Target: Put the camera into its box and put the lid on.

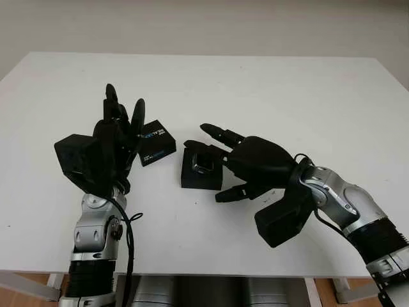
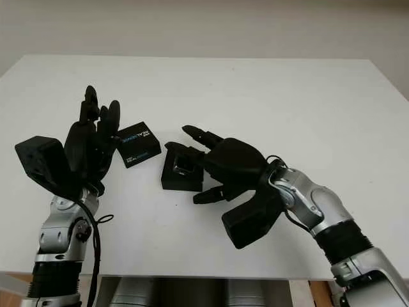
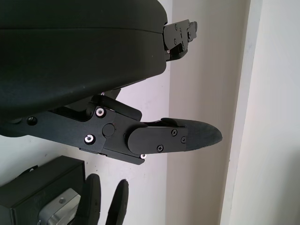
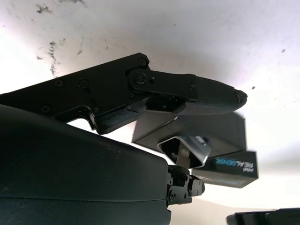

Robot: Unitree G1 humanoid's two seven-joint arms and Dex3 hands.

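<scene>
Near the middle of the table (image 1: pixel 287 83), toward its front edge, we saw the box (image 1: pixel 200 170) standing open, with the silver camera (image 1: pixel 204 165) sitting inside it. We saw our right hand (image 1: pixel 246 165) right beside the box, fingers reaching around it but grasping nothing, released; we judged it had placed the camera or was steadying the box. The lid (image 1: pixel 156 142), black with blue lettering, lay just beside the box on its left. Our left hand (image 1: pixel 118 137) stood upright and open above the table, clear of the lid, holding nothing, well placed to pick it up next.
</scene>
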